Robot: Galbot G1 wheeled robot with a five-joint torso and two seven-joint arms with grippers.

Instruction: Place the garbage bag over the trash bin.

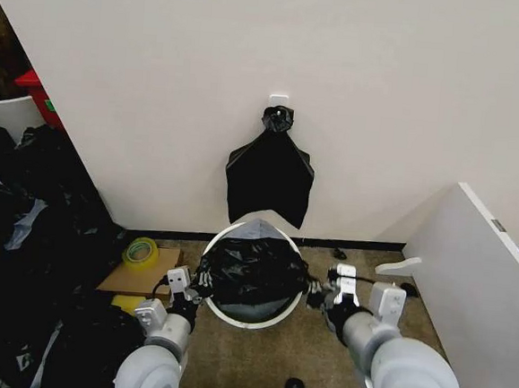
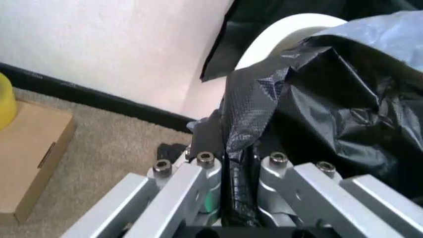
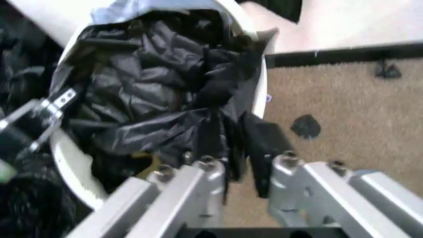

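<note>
Grippers – L (image 1: pixel 200 280) & R (image 1: pixel 317 291) – both pinching garbage bag (image 1: pixel 252 270) edges at trash bin (image 1: pixel 250 318).

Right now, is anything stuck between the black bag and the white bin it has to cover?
Nothing visible. The garbage bag already sits in the trash bin's mouth, with the left claw and right claw each pinching an edge of it at opposite sides.

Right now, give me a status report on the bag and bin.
Left gripper and right gripper shut on garbage bag, either side of trash bin. Bag bunched inside. Nothing blocking.
</note>
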